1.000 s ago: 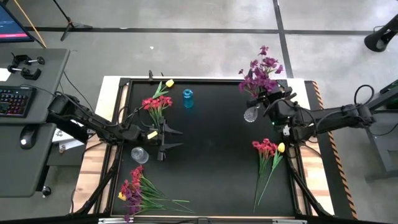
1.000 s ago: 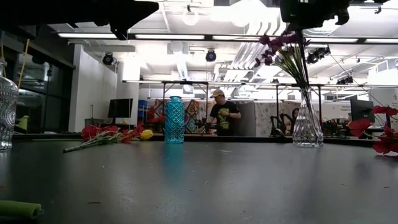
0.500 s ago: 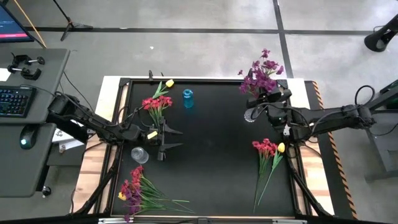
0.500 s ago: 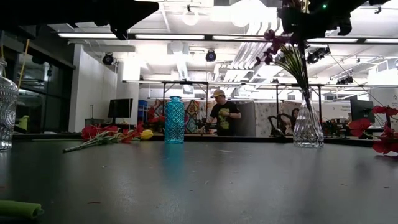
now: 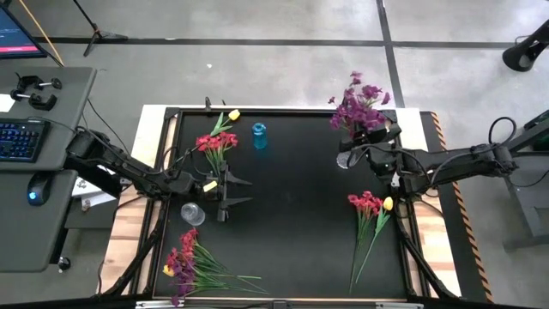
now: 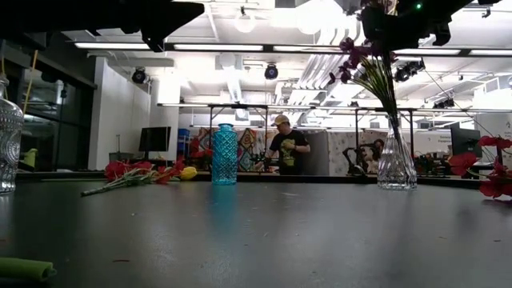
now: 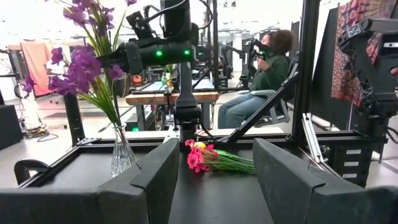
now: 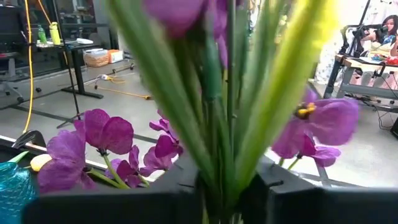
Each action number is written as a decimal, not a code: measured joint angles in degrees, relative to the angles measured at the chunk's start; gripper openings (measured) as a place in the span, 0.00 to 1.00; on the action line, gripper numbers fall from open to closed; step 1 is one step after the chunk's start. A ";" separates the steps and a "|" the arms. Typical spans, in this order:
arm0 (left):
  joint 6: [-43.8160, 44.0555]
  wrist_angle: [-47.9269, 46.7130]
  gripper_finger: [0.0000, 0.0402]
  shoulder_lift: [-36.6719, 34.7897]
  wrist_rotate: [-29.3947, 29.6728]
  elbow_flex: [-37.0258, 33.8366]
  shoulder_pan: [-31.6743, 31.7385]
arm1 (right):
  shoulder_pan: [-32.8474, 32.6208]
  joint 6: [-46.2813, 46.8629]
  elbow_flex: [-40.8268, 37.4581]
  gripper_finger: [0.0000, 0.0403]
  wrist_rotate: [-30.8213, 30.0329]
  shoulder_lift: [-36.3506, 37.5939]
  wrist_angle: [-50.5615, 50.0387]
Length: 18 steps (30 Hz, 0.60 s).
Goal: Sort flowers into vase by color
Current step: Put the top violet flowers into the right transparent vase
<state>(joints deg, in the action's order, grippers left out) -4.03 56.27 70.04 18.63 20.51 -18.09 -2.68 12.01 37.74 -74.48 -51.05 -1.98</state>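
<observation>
The black table (image 5: pixel 292 215) had flowers all over it. The right gripper (image 5: pixel 369 137) was up over the clear glass vase (image 6: pixel 396 164) at the far right corner, clamped on the stems of the purple flower bunch (image 5: pixel 360 101) sitting in it. The left gripper (image 5: pixel 236 190) hung with its fingers spread apart by the red flower cluster (image 5: pixel 214 144). More mixed flowers (image 5: pixel 184 262) lay near the front-left — red ones with a yellow bud (image 5: pixel 371 206) lay right. A small blue textured vase (image 6: pixel 224 154) stood at the back.
</observation>
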 joint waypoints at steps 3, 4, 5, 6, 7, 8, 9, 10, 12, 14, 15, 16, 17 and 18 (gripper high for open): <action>0.80 -0.07 0.48 0.00 -0.02 0.00 0.00 | -0.01 0.06 0.01 0.25 -0.02 0.00 0.02; 0.82 -0.14 0.48 0.00 -0.02 0.00 0.00 | -0.02 0.16 0.01 0.29 -0.02 0.00 0.02; 0.80 -0.23 0.48 0.00 -0.02 0.00 0.00 | -0.03 0.18 0.02 0.33 -0.02 0.00 0.02; 0.81 -0.41 0.48 0.00 -0.02 0.00 0.00 | -0.16 0.01 0.01 0.37 -0.03 0.00 0.02; 0.82 -0.61 0.48 0.00 -0.02 0.00 0.00 | -0.41 -0.35 0.01 0.41 -0.11 0.00 0.02; 0.80 -0.74 0.48 0.00 -0.02 0.00 0.00 | -0.73 -0.67 0.00 0.45 -0.28 0.02 0.04; 0.80 -0.83 0.48 0.00 -0.02 0.00 0.00 | -1.11 -1.45 0.00 0.48 -0.56 0.09 0.02; 0.80 -0.83 0.48 0.00 -0.02 0.00 0.00 | -1.56 -1.89 0.02 0.51 -1.00 0.15 0.02; 0.82 -0.83 0.48 0.00 -0.02 0.00 0.00 | -2.48 -2.25 0.00 0.56 -2.06 0.42 0.03; 0.82 -0.83 0.48 0.00 -0.02 0.00 0.00 | -3.16 -1.99 0.00 0.59 -2.47 0.77 0.05; 0.80 -0.83 0.48 0.00 0.00 0.00 0.00 | -3.44 -1.77 0.02 0.60 -2.47 1.13 -0.02; 0.82 -0.86 0.48 0.00 -0.02 0.00 0.00 | -3.71 -1.56 0.00 0.60 -2.49 1.49 -0.13; 0.82 -0.85 0.48 0.00 -0.01 0.00 0.00 | -3.92 -1.48 0.02 0.61 -2.69 1.91 -0.28; 0.82 -0.90 0.48 0.00 0.00 0.00 0.00 | -4.19 -1.46 0.02 0.61 -3.27 2.32 -0.40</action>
<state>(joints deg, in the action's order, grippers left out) -3.20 55.37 70.04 18.63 20.51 -18.09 -6.86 10.55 37.75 -77.75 -48.73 -2.38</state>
